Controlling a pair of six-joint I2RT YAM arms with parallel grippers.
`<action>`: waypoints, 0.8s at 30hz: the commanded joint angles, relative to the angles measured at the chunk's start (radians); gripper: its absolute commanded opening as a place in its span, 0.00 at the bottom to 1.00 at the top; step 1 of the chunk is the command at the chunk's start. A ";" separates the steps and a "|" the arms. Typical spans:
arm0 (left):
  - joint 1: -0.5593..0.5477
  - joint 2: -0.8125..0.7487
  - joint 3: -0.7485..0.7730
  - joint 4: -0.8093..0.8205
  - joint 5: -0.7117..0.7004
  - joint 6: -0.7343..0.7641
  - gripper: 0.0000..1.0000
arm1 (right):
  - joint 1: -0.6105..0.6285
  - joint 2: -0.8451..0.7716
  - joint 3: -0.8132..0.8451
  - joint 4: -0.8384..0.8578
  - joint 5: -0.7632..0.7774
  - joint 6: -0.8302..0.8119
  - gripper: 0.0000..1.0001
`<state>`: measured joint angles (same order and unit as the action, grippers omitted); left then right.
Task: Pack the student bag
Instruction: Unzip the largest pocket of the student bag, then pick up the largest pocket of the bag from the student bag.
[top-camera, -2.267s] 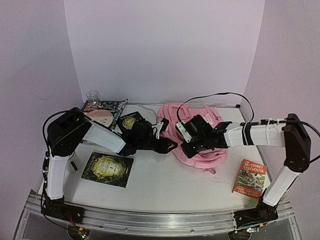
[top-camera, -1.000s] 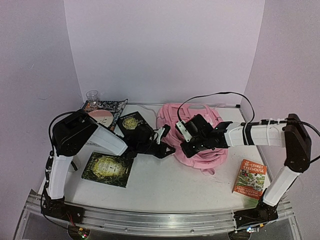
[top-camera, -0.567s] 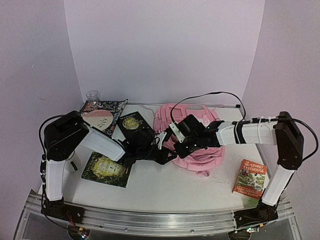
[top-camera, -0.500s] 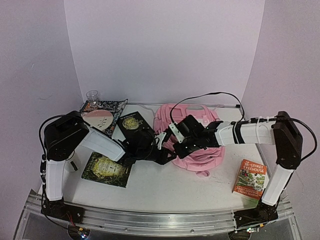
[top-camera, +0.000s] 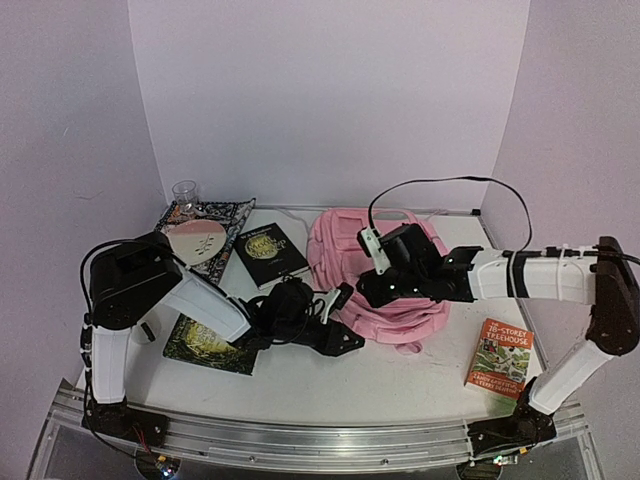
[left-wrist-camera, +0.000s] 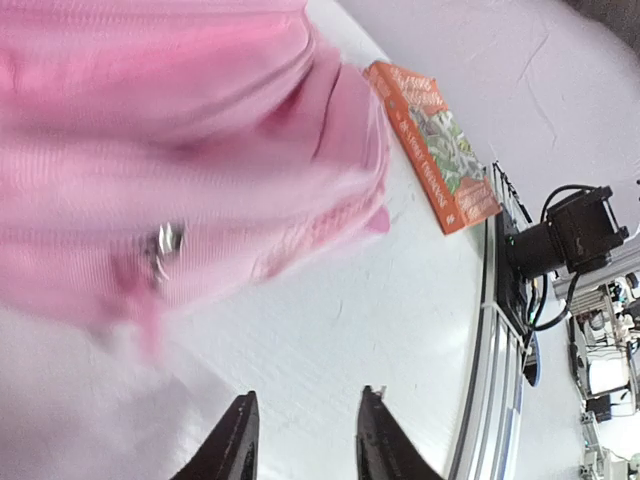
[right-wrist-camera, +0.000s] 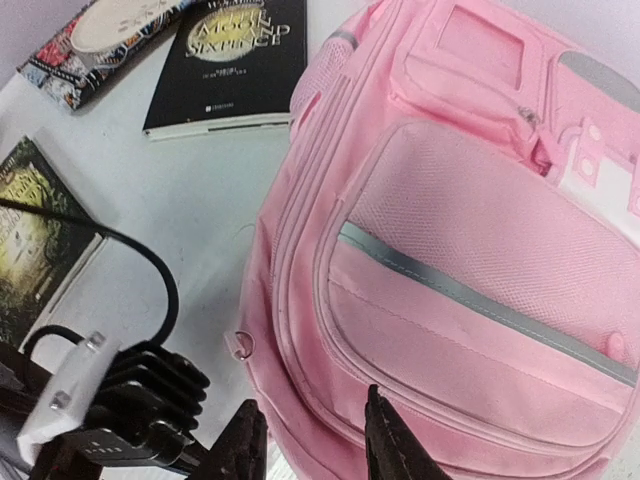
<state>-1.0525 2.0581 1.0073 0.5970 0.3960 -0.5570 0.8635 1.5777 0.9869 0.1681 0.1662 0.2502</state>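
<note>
The student bag (top-camera: 395, 290) is a pale-pink backpack lying flat at centre-right of the table, front pockets up. My left gripper (top-camera: 348, 342) sits low on the table just off the bag's near-left edge. In the left wrist view it (left-wrist-camera: 307, 398) is open, with only bare table between the fingers and the bag (left-wrist-camera: 150, 140) and its zipper pull (left-wrist-camera: 165, 240) ahead. My right gripper (top-camera: 365, 294) hovers over the bag's near-left rim. In its own view it (right-wrist-camera: 312, 405) is open above the pink fabric (right-wrist-camera: 460, 290), near a small zip ring (right-wrist-camera: 240, 343).
An orange book (top-camera: 503, 357) lies near the right arm's base. A dark green book (top-camera: 205, 342) lies partly under the left forearm. A black book (top-camera: 270, 250), a patterned book (top-camera: 205, 230) and a clear cup (top-camera: 184, 192) stand at the back left. A metal rail (top-camera: 320, 440) edges the table's front.
Both grippers have gone from shut on the bag's left edge to open. The left one drew back toward the front, the right one lifted and moved right. The bag lies flatter.
</note>
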 joint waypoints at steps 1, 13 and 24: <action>-0.007 -0.074 -0.074 0.042 0.015 -0.011 0.38 | 0.052 -0.084 -0.046 0.005 0.070 0.067 0.34; 0.106 -0.159 -0.177 0.043 -0.015 -0.186 0.57 | 0.220 -0.033 -0.088 -0.036 0.221 0.391 0.36; 0.226 -0.111 -0.082 0.049 0.004 -0.387 0.78 | 0.255 0.189 -0.007 -0.022 0.326 0.653 0.46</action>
<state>-0.8409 1.9443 0.8389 0.6025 0.3818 -0.8643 1.1119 1.7053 0.9147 0.1559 0.4191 0.7918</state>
